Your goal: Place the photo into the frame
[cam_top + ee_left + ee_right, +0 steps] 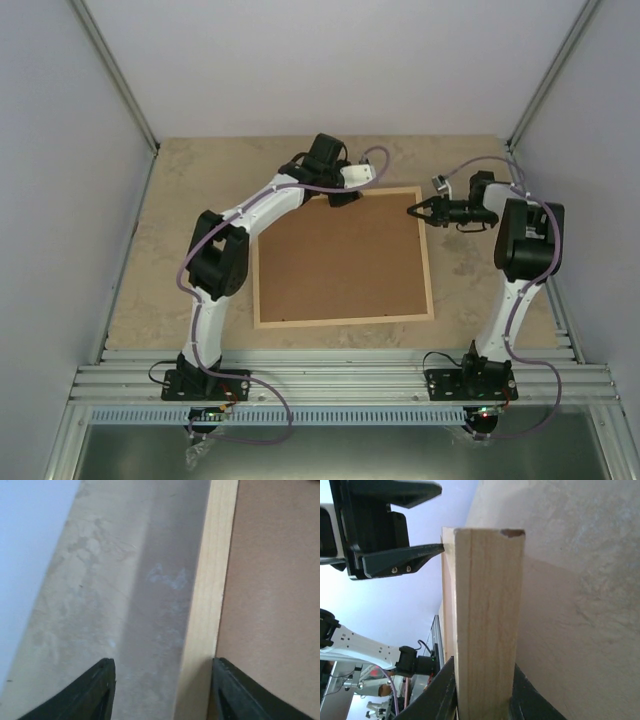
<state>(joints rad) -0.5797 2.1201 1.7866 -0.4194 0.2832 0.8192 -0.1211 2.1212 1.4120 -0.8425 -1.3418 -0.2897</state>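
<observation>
Your right gripper (483, 667): jaws closed on the frame (429, 262), one finger pressed to each side of its right rail, near the far-right corner.

Your left gripper (162, 662): jaws part open and holding nothing. They straddle the far rail near its middle, with one finger over the table (100, 590) and the other at the rail's inner edge over the backing board (275, 580). You cannot tell whether they touch anything.

Frame: pale, straight-grained wood, thin and square-cut. It is held with its far side raised off the table, filled by the flat, matte brown board. The tabletop is mottled beige, like stone.

Left arm: rises from the near-left base, elbow bent, forearm slanting right and far to the far rail.

Right arm: rises from the near-right base, elbow out at the right, wrist pointing left at the rail.
</observation>
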